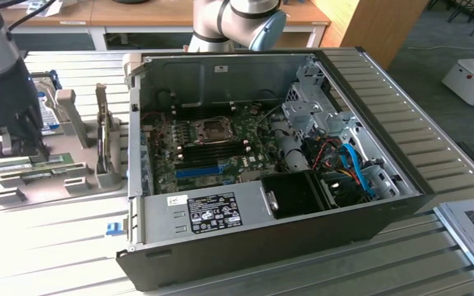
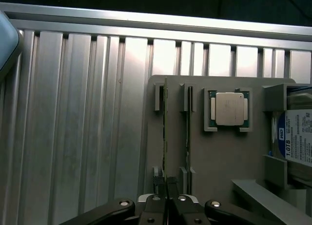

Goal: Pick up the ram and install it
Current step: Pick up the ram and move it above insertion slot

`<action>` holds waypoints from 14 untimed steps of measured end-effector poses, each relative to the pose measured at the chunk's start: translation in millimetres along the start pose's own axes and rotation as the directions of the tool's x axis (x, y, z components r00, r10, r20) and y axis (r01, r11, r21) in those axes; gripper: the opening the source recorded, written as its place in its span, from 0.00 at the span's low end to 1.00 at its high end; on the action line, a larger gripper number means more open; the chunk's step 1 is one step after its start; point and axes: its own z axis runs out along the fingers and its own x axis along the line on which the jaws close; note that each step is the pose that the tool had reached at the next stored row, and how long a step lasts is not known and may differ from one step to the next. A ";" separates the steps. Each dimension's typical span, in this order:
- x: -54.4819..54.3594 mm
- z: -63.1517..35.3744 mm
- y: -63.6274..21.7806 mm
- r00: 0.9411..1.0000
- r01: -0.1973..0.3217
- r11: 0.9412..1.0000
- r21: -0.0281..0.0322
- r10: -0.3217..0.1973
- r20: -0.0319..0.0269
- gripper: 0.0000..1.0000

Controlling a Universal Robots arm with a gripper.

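Green ram (image 2: 165,137) sits edge-on in our claw (image 2: 166,190), jaws pinched together on one end of it. We judge it gripped and lifted: it hangs above the notches of the grey holder (image 2: 219,156). Just beside it the twin stick (image 2: 187,137) stands in its own notches, untouched. Farther along the same holder are a processor (image 2: 230,109) and a hard drive (image 2: 298,137). Holder rests on the ribbed metal table (image 2: 73,117). Well apart, toward the exterior view's right, is the open computer case (image 1: 303,185) with the motherboard (image 1: 212,148). Status: grasp and lift made; install not yet done.
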 end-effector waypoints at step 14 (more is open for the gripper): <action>-0.5 -27.9 -1.9 1.000 0.000 1.000 -0.005 0.000 0.000 0.12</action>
